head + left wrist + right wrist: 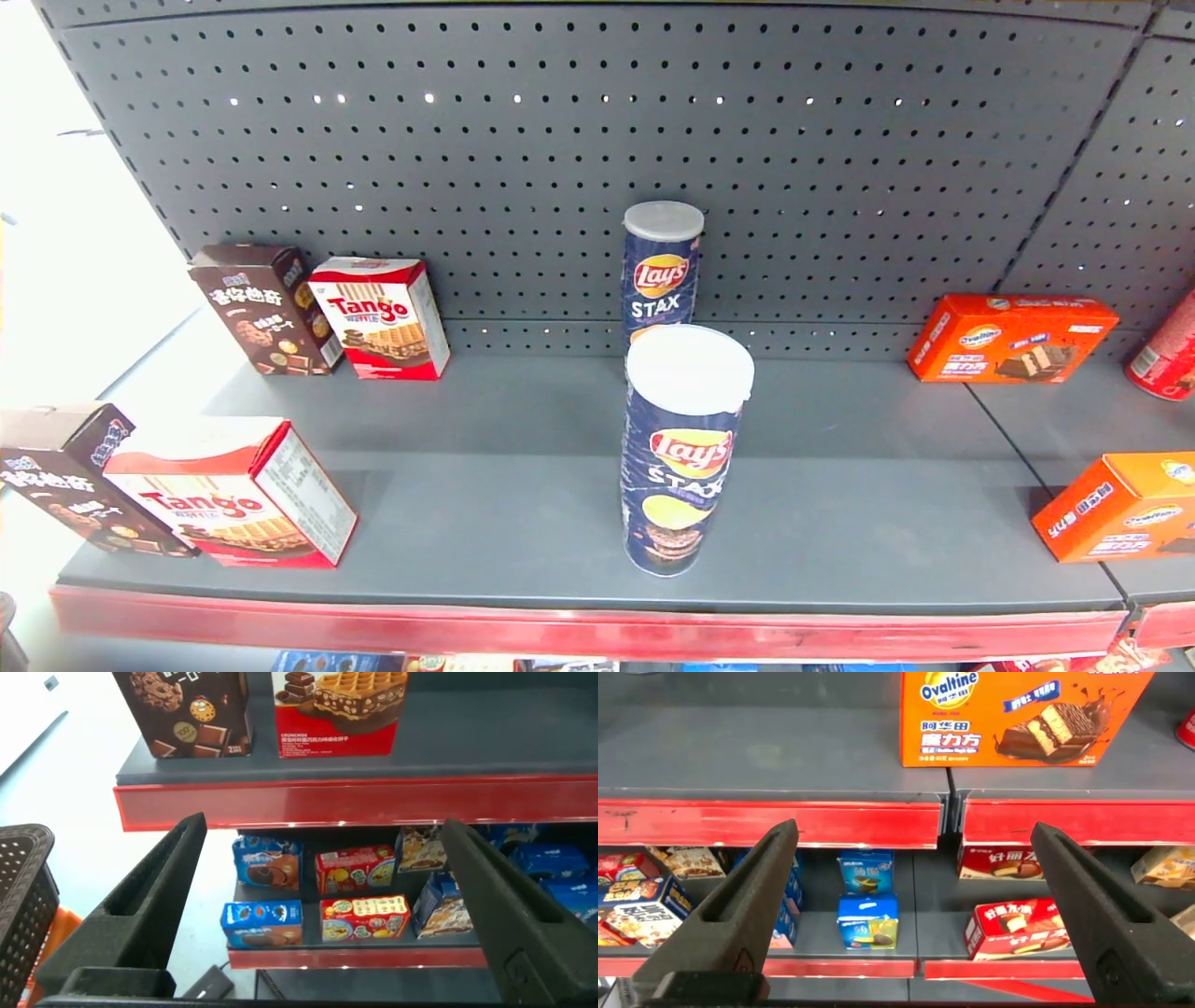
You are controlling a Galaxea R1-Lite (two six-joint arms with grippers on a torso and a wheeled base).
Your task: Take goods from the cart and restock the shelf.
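Grey pegboard (560,140) backs the shelf (485,504), where two chip cans stand upright mid-shelf, the front can (684,467) just ahead of the rear can (661,271), with snack boxes (381,317) to the left and orange boxes (1013,338) to the right. Left gripper (322,826) and right gripper (915,829) sit low before the shelf's red lip (374,803), jaws wide apart and empty.

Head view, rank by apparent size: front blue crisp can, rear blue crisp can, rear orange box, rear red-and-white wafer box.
1. Front blue crisp can, nearest the camera.
2. Rear orange box and rear red-and-white wafer box: alike.
3. Rear blue crisp can, base hidden behind the front one.
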